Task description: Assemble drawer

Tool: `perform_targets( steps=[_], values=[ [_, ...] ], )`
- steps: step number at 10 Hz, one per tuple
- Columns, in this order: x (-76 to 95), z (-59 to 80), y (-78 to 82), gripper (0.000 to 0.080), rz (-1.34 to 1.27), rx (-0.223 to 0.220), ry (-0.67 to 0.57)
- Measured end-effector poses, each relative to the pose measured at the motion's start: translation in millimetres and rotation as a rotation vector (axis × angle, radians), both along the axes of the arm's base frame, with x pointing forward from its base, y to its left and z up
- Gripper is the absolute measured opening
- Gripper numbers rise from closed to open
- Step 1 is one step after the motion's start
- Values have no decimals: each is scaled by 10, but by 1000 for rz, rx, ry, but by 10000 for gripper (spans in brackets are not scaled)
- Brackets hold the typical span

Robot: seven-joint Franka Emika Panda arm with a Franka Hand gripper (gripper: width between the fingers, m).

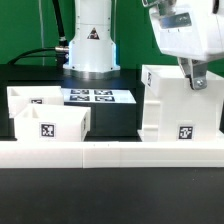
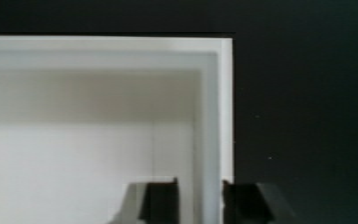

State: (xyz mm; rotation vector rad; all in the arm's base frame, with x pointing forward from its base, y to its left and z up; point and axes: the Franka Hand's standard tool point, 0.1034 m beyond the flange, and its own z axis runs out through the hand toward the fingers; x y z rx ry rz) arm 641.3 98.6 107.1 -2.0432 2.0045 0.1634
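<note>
The large white boxy drawer housing [image 1: 172, 105] stands at the exterior view's right, with a tag on its front. Two smaller open-top trays sit at the left, one behind [image 1: 28, 103] and one in front [image 1: 58, 125] with a tag. My gripper [image 1: 196, 80] is at the housing's top front edge. In the wrist view the fingers [image 2: 155, 203] straddle the housing's thin front wall [image 2: 210, 100], one inside and one outside, and both touch it. My gripper [image 2: 201, 202] is shut on that wall.
The marker board [image 1: 95, 97] lies flat between the trays and the housing. The robot base [image 1: 92, 45] stands behind it. A long low white rail [image 1: 110, 152] runs along the table's front. The table surface is black.
</note>
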Motion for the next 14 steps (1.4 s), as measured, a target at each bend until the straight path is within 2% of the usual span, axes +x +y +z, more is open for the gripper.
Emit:
perform_targets(
  steps=[1, 2, 3, 4, 5, 6, 8, 11, 12, 13, 14],
  values=[
    [-5, -3, 1, 233, 14, -2, -3],
    [-32, -8, -1, 416, 53, -6, -8],
    [-52, 25, 0, 559, 97, -7, -10],
    [-74, 84, 7, 559, 147, -8, -15],
    [-109, 187, -6, 630, 208, -14, -36],
    [-191, 308, -49, 646, 265, -23, -60],
    [-280, 440, -109, 649, 362, -32, -89],
    [-314, 356, -82, 649, 408, -30, -78],
    [-401, 252, -118, 649, 560, -30, -61],
    [-441, 202, -231, 649, 724, -57, -88],
    [-474, 209, -385, 649, 921, -72, -122]
  ],
)
